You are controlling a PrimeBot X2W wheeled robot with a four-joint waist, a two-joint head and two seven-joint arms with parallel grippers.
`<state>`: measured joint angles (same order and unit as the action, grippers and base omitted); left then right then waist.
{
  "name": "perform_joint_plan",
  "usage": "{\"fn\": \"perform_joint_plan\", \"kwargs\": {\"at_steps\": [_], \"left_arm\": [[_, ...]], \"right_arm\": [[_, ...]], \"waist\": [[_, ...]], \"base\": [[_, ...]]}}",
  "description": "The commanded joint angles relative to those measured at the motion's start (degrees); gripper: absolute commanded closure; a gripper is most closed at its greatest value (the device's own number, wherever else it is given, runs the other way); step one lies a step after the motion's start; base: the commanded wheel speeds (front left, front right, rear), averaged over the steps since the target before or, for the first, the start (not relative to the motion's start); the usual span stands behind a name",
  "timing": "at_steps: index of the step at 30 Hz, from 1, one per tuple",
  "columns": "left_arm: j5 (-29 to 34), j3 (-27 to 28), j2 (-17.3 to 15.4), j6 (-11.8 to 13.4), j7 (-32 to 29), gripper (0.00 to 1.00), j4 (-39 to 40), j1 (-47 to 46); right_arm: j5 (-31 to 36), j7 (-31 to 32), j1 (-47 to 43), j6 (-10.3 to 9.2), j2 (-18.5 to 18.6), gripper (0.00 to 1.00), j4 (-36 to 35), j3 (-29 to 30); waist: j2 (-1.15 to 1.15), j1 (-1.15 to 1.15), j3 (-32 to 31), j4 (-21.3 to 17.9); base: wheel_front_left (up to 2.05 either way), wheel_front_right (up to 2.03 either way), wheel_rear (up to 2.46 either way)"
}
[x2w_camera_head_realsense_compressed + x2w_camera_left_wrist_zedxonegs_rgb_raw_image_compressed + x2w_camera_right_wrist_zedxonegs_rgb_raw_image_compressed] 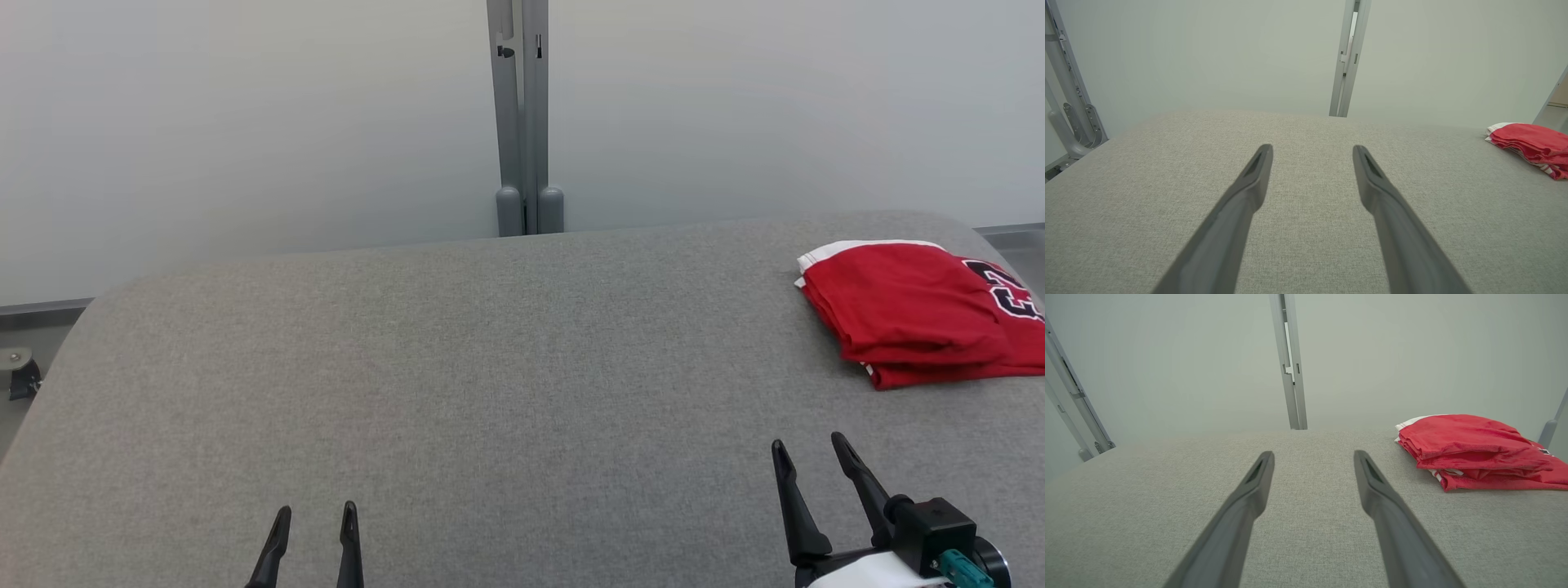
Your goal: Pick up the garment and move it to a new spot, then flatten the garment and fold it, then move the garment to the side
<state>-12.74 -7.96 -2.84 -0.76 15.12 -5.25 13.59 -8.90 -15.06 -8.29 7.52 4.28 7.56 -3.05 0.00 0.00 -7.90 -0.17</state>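
Lying folded, soft red garment (906, 314), woven grey tabletop (457, 376)

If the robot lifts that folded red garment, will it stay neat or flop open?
Probably floppy: the red garment lies in soft, sagging layers, so a lifted edge would likely unfold. It looks like thin cloth, so likely light.

a test lab — grey felt table (408, 367), frosted panels (245, 122), metal posts (522, 122)

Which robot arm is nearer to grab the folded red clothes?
Probably the right. The folded red garment lies at the right of the grey table, just ahead of the open right gripper; the open left gripper sits far off to the left.
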Motion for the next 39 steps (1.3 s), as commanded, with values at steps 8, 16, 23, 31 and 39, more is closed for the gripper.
{"fn": "perform_joint_plan", "kwargs": {"at_steps": [8, 16, 23, 31, 39], "left_arm": [[0.69, -0.50, -0.13, 0.06, 0.00, 0.00, -0.45, 1.21], [0.65, -0.88, 0.01, 0.42, 0.00, 1.00, -0.92, 0.49], [-5.30, -0.27, -0.17, 0.00, -1.19, 1.00, -2.10, -0.64], [-13.93, 0.93, -0.57, -0.76, -3.12, 1.00, -3.02, -2.95], [-21.68, 2.04, -0.85, -1.47, -4.89, 1.00, -3.84, -4.99]], "right_arm": [[-0.51, -0.12, -1.27, -0.07, 0.42, 0.00, 0.27, -0.39], [-0.78, 0.00, -0.81, 0.00, 0.45, 1.00, 0.42, -0.80], [-6.70, 1.45, -0.05, 0.00, 0.09, 1.00, 1.69, -0.25], [-15.28, 3.62, 1.67, -0.01, 0.02, 1.00, 2.22, 0.77], [-23.00, 5.59, 3.20, -0.01, -0.08, 1.00, 2.68, 1.71]], "waist": [[0.00, 0.00, -0.45, 0.48], [0.00, 0.00, -0.42, 0.65], [0.00, 0.00, -0.07, 0.63], [0.00, 0.00, 0.47, 0.60], [0.00, 0.00, 0.99, 0.58]], "base": [[0.00, 0.00, 0.00], [0.00, 0.00, 0.00], [0.00, 0.00, 0.00], [0.00, 0.00, 0.00], [0.00, 0.00, 0.00]]}}
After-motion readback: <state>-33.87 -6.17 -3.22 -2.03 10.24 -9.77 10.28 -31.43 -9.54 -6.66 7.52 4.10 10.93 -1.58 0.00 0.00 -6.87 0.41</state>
